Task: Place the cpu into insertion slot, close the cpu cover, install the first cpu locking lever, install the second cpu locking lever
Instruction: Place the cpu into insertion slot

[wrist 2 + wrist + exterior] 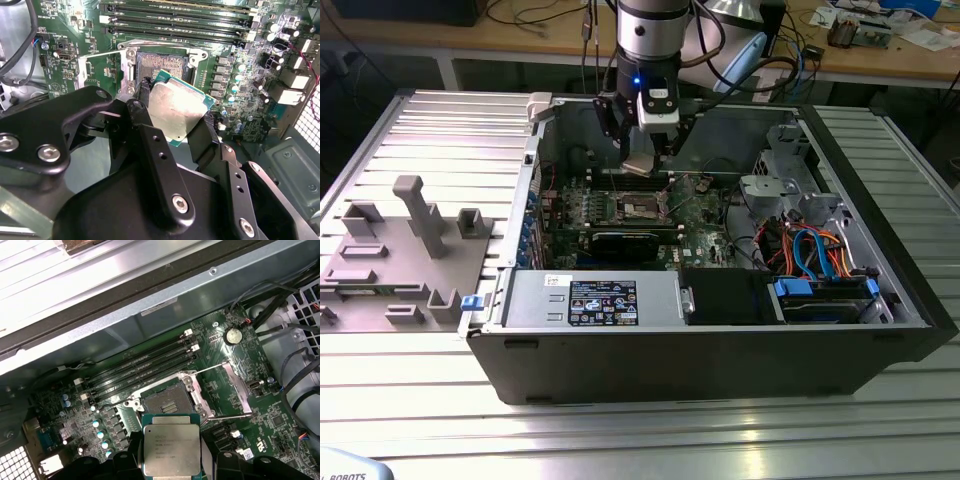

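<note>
In the exterior view, a grey fixture (410, 215) of holders is seen on the slatted worktop (420, 120) at the exterior view's left. Just beside it, an open case (720, 350) is laid on its side, and a power supply (590, 298) is mounted along its near wall. Over the middle of the case the arm (650, 30) is seen reaching down from above, with the gripper (642, 160) held above the green board (700, 215). The cpu (640, 165) is pinched between the gripper's black fingers at two opposite edges. In both wrist views the cpu (175, 110) (171, 450) is shown with its silvery face turned to the cameras, gripped in the gripper (177, 107) (171, 452). It is held clear of the slot (642, 207), near it but not touching. The slot (162, 62) (167, 400) is uncovered, with its contact field exposed inside the metal rim. The cover (237, 385) is swung up and stands open at one side of the slot. Long black memory slots (145, 362) are ranged just beside the slot's far side. At the exterior view's right, blue and orange cables (815, 250) are bundled over a drive bay (820, 300).
</note>
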